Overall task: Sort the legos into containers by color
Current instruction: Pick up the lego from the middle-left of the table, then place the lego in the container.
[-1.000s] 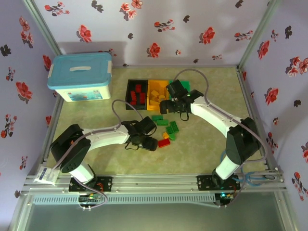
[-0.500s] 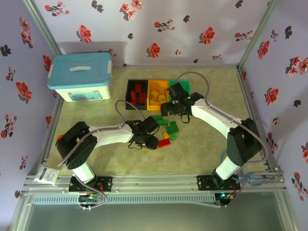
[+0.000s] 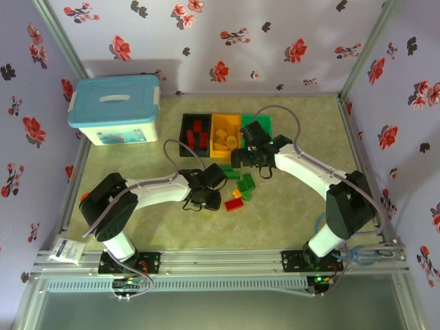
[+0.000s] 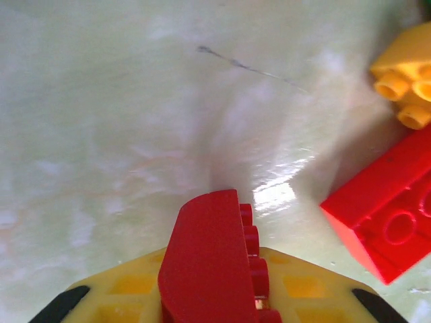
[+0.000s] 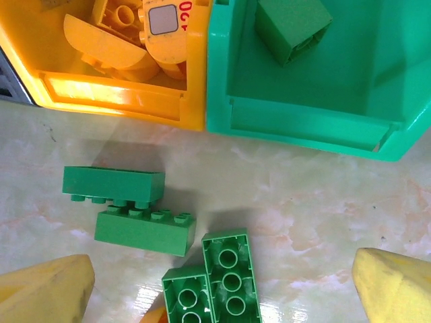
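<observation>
Legos (image 3: 239, 185) lie loose on the table (image 3: 289, 213) just in front of the yellow bin (image 3: 225, 119). The black bin (image 3: 185, 141) touches the yellow bin on one side, and the green bin (image 3: 265, 122) touches it on the other. My left gripper (image 4: 215, 299) is in front of the yellow bin, nearer the black bin's side. Its jaws pinch 1 red lego (image 4: 205, 262). My right gripper (image 5: 222, 289) hangs by the yellow bin's front edge, jaws spread wide, over 4 green legos (image 5: 145, 232). 1 green lego (image 5: 291, 27) sits in the green bin.
</observation>
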### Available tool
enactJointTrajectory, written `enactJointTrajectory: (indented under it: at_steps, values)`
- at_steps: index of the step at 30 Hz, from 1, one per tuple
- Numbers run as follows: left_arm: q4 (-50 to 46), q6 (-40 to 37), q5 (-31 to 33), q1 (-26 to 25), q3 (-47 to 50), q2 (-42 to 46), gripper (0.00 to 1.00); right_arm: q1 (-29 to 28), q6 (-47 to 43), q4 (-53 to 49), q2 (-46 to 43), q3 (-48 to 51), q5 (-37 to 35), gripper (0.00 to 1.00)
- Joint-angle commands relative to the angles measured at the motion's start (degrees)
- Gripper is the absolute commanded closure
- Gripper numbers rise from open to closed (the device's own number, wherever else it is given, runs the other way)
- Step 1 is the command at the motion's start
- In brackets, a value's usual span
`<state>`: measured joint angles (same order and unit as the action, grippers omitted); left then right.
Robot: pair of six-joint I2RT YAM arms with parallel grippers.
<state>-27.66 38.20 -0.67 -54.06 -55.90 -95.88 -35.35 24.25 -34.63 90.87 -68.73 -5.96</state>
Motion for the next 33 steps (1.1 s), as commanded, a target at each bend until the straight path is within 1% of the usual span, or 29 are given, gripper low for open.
enactJointTrajectory:
  at_steps: [1,4,8,11,15,21,26,27,29,30,32,33]
  values:
    - [-3.42,-2.12,2.00,3.44,-2.33,4.07,0.84,0.29,1.13,0.18,-3.30,1.70,-0.15,0.01]
    - [-4.44,-3.70,1.62,7.80,-4.20,6.40,0.84,0.29,1.49,0.35,-4.85,3.71,0.15,0.01]
    - [-5.78,-6.20,0.20,14.84,-8.22,7.83,0.84,0.29,2.19,0.57,-6.80,6.94,0.31,0.01]
    - [-7.72,-8.53,0.06,19.33,-13.02,6.30,0.83,0.29,3.12,1.47,-8.30,9.92,0.73,0.01]
    - [-9.89,-10.97,-0.18,24.12,-20.39,1.51,0.82,0.27,4.12,1.89,-10.01,12.59,1.37,0.02]
    - [-11.03,-12.51,-2.01,27.63,-30.67,-6.83,0.81,0.20,4.77,1.77,-12.29,15.02,2.40,0.02]
    - [-14.24,-13.69,-2.22,28.75,-39.58,-14.51,0.78,-0.03,4.93,1.19,-13.78,16.30,2.58,0.02]
    - [-14.94,-14.14,-2.16,28.84,-41.35,-15.98,0.76,-0.01,4.88,1.06,-14.03,16.51,2.45,0.02]
    - [-16.73,-14.38,-1.47,29.09,-44.52,-18.25,0.67,0.00,4.78,0.81,-14.64,16.85,2.28,0.02]
    - [-18.08,-14.34,-0.85,29.19,-46.19,-19.31,0.60,-0.03,4.75,0.71,-14.88,16.89,2.34,0.02]
    - [-20.53,-14.21,0.48,29.23,-49.26,-20.69,0.42,-0.04,4.62,0.40,-15.30,16.96,2.35,0.02]
    - [-20.92,-14.21,0.66,29.20,-49.89,-20.79,0.36,-0.07,4.67,0.35,-15.44,17.01,2.51,0.02]
